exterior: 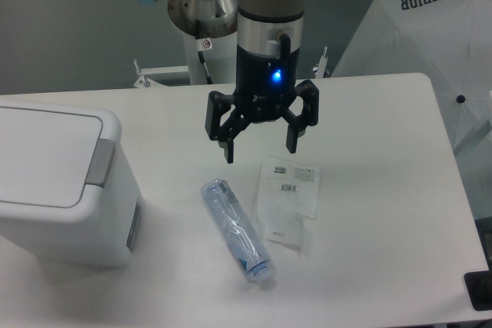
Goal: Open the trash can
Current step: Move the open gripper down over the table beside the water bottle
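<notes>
The trash can (61, 182) is a large white boxy bin at the table's left edge, its flat lid down and a grey push tab (100, 163) on its right side. My gripper (260, 150) hangs open above the table's middle, well to the right of the bin and apart from it. Nothing is between its fingers. It hovers high above the upper end of a clear plastic bottle (237, 230) that lies on its side.
A clear plastic bag with barcode labels (287, 197) lies flat right of the bottle. A white umbrella marked SUPERIOR (430, 44) stands beyond the table's right edge. A dark object (480, 289) sits at the front right corner.
</notes>
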Controlling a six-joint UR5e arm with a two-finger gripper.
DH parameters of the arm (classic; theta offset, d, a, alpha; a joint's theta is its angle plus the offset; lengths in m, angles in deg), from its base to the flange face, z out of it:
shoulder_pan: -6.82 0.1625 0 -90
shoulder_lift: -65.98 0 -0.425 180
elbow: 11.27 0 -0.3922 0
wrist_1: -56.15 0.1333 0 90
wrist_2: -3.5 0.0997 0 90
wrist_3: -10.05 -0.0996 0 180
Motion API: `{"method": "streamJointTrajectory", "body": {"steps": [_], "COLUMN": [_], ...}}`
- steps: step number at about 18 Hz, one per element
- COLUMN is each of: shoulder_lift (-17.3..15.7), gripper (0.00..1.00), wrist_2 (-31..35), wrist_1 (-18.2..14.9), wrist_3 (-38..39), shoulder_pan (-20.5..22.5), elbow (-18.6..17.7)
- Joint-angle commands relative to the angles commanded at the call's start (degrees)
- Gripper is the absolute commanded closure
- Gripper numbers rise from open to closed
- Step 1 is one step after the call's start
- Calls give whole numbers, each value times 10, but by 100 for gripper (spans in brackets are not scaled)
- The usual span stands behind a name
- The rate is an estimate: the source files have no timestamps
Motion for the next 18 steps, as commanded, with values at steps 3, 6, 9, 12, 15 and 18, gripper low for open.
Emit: {"method": "streamJointTrajectory", "body": {"steps": [3, 6, 9, 12, 15, 18], "shoulder_lift": [5, 4, 14, 24, 23, 19], "gripper": [0, 0, 0, 0, 0, 0], "wrist_2": [0, 1, -2, -4, -6, -3], "wrist_1": [34, 38, 57, 58, 57, 52], "wrist_3": [0, -4, -1, 4, 38, 47], "shoulder_pan": [0, 0, 1, -2, -22, -39], "elbow": [6, 2, 13, 9, -7, -11]}}
